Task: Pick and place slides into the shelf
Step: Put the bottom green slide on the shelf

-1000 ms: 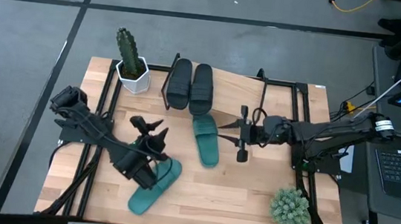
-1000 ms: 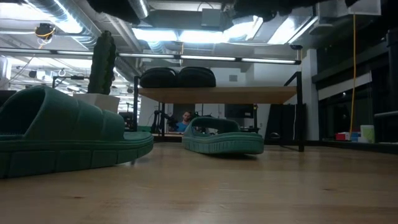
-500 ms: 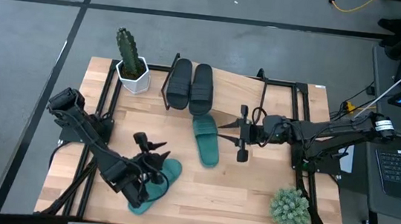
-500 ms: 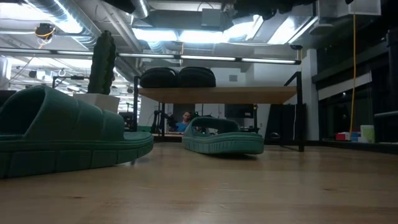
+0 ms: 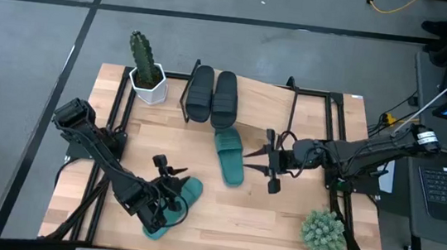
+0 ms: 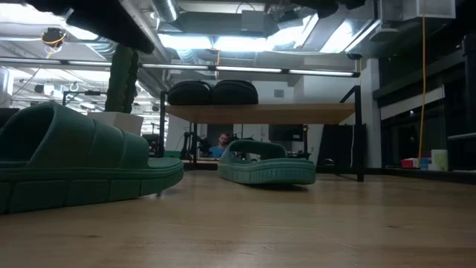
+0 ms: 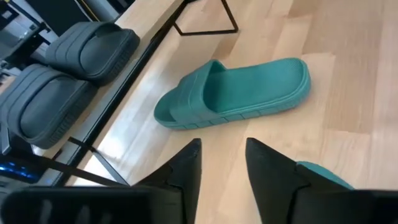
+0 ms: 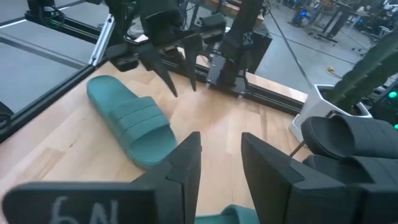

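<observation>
Two black slides (image 5: pixel 211 96) lie sole-down, side by side, on the left end of the shelf (image 5: pixel 263 104), a light board on thin black legs (image 6: pixel 260 113). One teal slide (image 5: pixel 228 155) rests on the tabletop in front of the shelf. The other teal slide (image 5: pixel 172 205) lies near the table's near-left part. My left gripper (image 5: pixel 167 169) hovers open above that near slide (image 7: pixel 317 177), its fingers (image 7: pixel 186 168) pointing to the right. My right gripper (image 5: pixel 263 159) is open too (image 8: pixel 217 149), just right of the middle teal slide (image 8: pixel 227 214).
A cactus in a white pot (image 5: pixel 147 79) stands at the far-left corner. A round green plant (image 5: pixel 324 233) sits near the right front corner. Black frame rails (image 5: pixel 117 110) cross the tabletop on both sides. The right half of the shelf board is bare.
My left gripper has moved toward the table's near edge and now sits over the near teal slide. My right gripper has shifted slightly toward the near edge and turned a little. No slide has moved.
</observation>
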Available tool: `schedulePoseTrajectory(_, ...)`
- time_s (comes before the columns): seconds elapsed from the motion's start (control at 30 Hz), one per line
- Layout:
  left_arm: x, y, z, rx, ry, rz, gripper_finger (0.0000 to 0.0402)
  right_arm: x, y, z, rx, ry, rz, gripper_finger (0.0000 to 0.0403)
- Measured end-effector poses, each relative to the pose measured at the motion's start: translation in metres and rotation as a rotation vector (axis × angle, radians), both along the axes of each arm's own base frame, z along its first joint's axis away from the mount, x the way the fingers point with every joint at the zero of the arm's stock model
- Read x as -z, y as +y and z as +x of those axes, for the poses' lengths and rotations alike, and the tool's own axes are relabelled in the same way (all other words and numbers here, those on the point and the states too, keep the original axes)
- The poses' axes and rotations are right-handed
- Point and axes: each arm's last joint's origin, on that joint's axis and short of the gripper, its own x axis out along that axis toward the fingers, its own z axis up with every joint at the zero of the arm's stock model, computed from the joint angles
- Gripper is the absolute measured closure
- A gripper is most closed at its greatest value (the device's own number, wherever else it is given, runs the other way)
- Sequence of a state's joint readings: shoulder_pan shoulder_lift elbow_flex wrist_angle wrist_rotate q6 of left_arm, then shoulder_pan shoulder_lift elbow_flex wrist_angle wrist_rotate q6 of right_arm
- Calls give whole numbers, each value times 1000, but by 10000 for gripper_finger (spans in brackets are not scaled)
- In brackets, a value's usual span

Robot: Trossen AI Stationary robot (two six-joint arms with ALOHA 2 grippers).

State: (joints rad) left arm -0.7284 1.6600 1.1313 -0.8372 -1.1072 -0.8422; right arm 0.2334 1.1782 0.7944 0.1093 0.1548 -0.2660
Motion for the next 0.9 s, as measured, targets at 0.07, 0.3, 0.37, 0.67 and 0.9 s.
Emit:
schedulePoseTrajectory(0.07, -2, 0, -1, 10, 4, 1, 302, 0, 0, 0, 1, 2, 5, 286)
schedulePoseTrajectory(0.3, -23, -3, -13, 66, -31, -73, 373, 3, 1, -1, 11, 28, 47, 286)
schedulePoseTrajectory(0.37, -29, -8, -16, 102, -52, -66, 392, 3, 4, -2, 0, 35, 47, 286)
schedulePoseTrajectory(0.67, -41, -31, -31, 242, -91, -138, 399, 3, 40, -13, -124, 44, 84, 286)
schedulePoseTrajectory(0.9, -49, -56, -31, 474, -76, -226, 400, 15, 79, -16, -141, 54, 149, 286)
